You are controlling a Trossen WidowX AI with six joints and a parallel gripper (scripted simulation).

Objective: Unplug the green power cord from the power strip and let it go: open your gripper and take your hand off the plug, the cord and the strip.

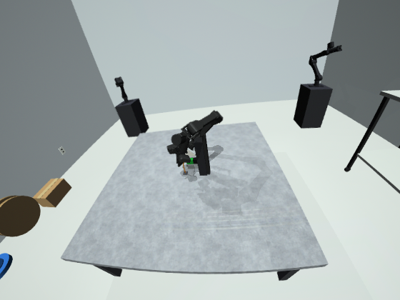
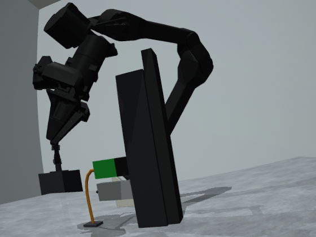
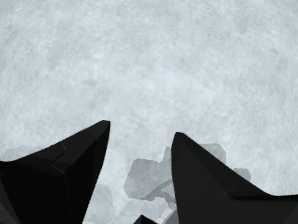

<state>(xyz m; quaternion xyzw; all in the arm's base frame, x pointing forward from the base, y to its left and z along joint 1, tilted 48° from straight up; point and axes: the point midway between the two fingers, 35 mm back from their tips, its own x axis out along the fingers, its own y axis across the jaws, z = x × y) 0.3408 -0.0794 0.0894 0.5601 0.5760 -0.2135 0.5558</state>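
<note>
Gripper poised above the green plug, fingers apart, nothing held.

In the exterior view, an orange cord (image 2: 88,194) is seen nearest, at lower left, rising from a small dark foot on the grey table (image 2: 254,197) and curving into the green plug (image 2: 104,169). The plug is seated sideways in the black power strip (image 2: 149,146), which stands upright at frame centre; a grey plug (image 2: 113,190) is seated just beneath the green one. The gripper (image 2: 53,141) is held above and left of the green plug, pointing downward and clear of it, with the arm arching over the top of the strip from behind. In the wrist view, the two dark fingers are seen parted over bare table, with grey shadows between them.
</note>
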